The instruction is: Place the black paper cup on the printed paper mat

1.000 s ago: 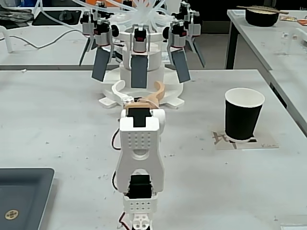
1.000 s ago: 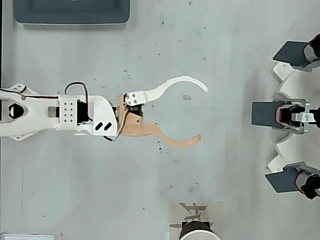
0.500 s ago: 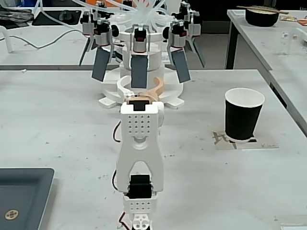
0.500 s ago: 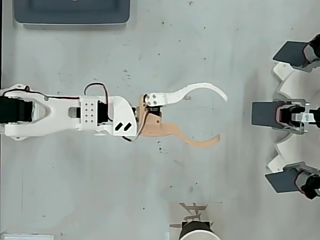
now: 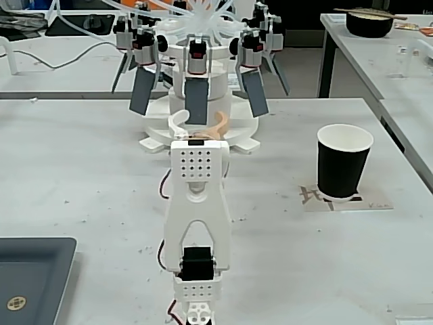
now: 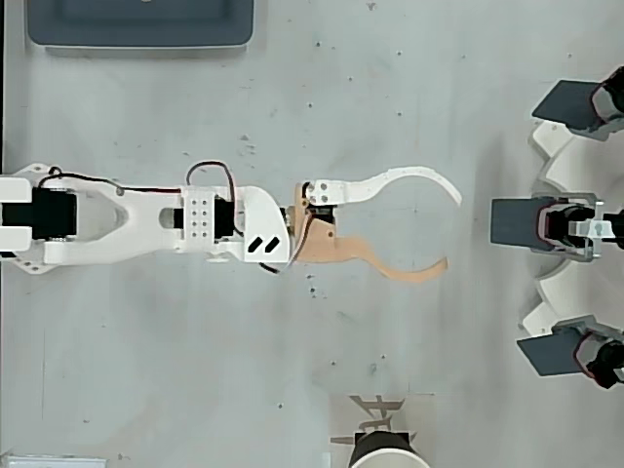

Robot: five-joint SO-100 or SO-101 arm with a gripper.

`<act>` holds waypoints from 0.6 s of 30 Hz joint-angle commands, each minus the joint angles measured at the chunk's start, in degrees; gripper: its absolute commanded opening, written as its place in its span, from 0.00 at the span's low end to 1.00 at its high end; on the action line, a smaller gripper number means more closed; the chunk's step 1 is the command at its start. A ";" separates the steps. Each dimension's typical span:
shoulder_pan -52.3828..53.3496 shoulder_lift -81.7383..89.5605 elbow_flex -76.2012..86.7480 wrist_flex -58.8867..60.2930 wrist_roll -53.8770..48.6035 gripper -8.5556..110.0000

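Overhead view: the arm (image 6: 146, 222) reaches from the left edge toward the right across the pale table (image 6: 409, 97). Its fingers (image 6: 450, 231), one white and one tan, are curved and spread wide apart, with nothing between them and only bare table showing in the gap. At the bottom edge, the white rim and part of the black side of the paper cup (image 6: 388, 455) are visible, the remainder being cut off. It overlaps the printed paper mat (image 6: 375, 412), of which a strip with a dark mark shows above the rim. A dark grey tray (image 6: 139, 23) is cropped by the top edge, and a white fixture with dark grey panels (image 6: 556, 222) is cropped by the right edge.

Fixed view: the camera looks along the arm (image 5: 196, 223) from its base, so the arm's body hides most of the fingers (image 5: 197, 123); only their curved tips appear above it, in front of the fixture (image 5: 197, 74). The cup (image 5: 344, 162) stands upright at the right, well apart from the fingers, on the left portion of the mat (image 5: 369, 203). The print on the mat is partly covered by the cup and cannot be read. The tray (image 5: 34, 277) is cut off at the lower left corner. A black bowl with chopsticks (image 5: 369, 20) sits on another table behind.
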 commanded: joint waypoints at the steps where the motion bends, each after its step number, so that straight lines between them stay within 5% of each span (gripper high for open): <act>1: -0.44 0.00 -2.90 0.00 0.09 0.18; 18: -0.44 -2.02 -4.04 -0.09 0.09 0.18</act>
